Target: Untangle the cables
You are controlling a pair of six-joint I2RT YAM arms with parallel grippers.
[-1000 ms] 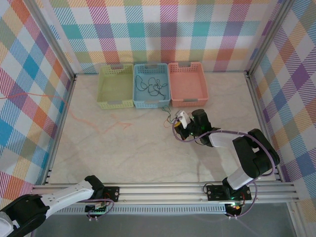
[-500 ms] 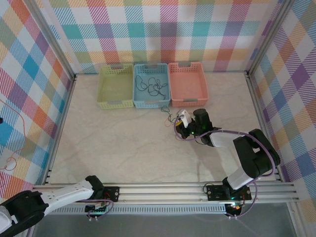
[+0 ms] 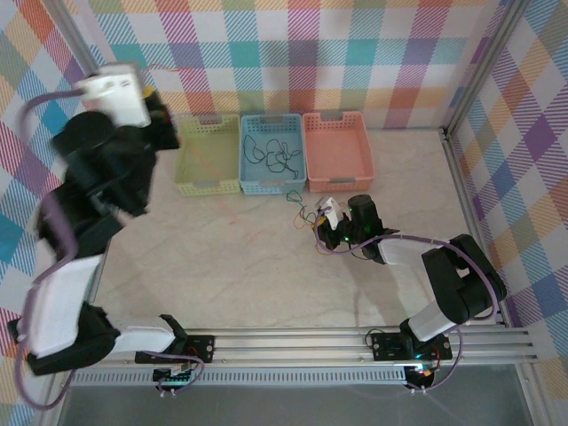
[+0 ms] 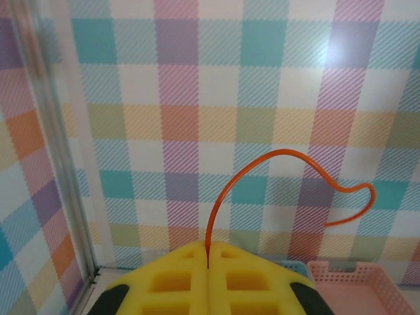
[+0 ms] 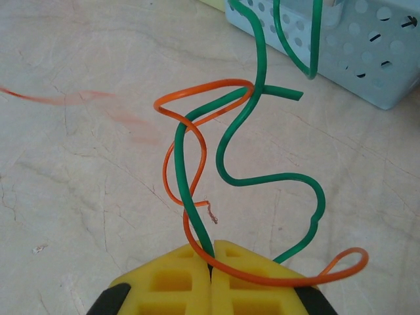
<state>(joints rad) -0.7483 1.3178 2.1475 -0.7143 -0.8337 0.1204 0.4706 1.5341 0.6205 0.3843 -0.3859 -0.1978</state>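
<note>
Orange wire (image 4: 282,151) is clamped between the closed yellow fingers of the left pincer (image 4: 208,252), which is held high at the far left against the checked wall (image 4: 131,98). From the fingers the wire rises, arches to the right and ends in a free hook in the air.

Along the back of the tabletop (image 3: 222,266) three baskets are set side by side. Nothing can be made out in the green basket (image 3: 207,185). In the blue basket (image 3: 271,118) a dark cable (image 3: 275,155) lies in loose loops, and it runs on over the rim to the right pincer. Nothing can be made out in the pink basket (image 3: 337,115) either.

Just in front of the blue and pink baskets the right pincer (image 5: 211,252) is held low over the tabletop, its fingers pressed together on a green wire (image 5: 220,157), which snakes upward towards the blue basket. Over the outside of the fingers passes an orange strand that is looped around the green one and crosses it more than once. Whether this is the far end of the wire held on the left cannot be told for certain, though a faint blurred orange streak runs off to the left.

The task is judged to be partly done. No cable is separated yet, as the orange and green strands are crossed at the right pincer and remain to be drawn apart and placed.
</note>
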